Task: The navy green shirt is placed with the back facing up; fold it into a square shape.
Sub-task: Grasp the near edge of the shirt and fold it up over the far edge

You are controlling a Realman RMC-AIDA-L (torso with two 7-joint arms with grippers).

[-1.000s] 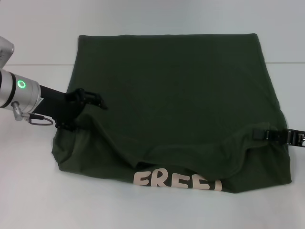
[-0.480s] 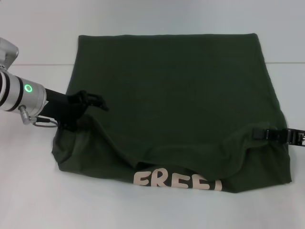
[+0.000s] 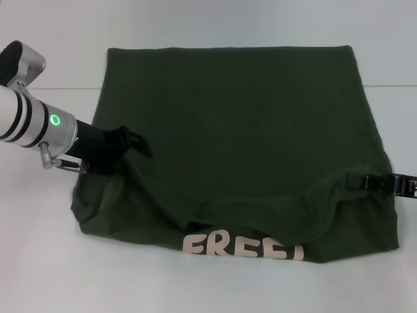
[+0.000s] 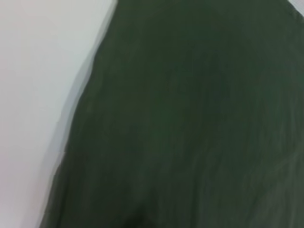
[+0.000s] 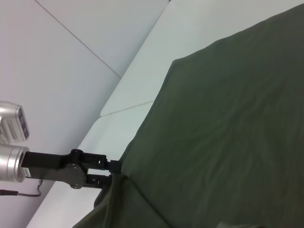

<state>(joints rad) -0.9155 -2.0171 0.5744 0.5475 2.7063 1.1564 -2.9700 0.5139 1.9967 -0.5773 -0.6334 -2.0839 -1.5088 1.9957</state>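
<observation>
The navy green shirt [image 3: 234, 143] lies spread on the white tabletop [image 3: 39, 261], its near part doubled over so cream letters show. The left gripper [image 3: 133, 140] is open at the fold's left edge; the right gripper [image 3: 357, 181] pinches its right edge. The cloth looks soft, light and limp, sagging between the grippers, so it is best taken at edges and corners, both sides together.

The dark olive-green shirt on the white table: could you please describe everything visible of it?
The dark olive-green cotton-looking shirt lies spread on the white table, its near part folded over so cream letters "FREE" show at the near edge. The fabric rises in a ridge between the left gripper at its left edge and the right gripper at its right edge, both touching the cloth.
</observation>
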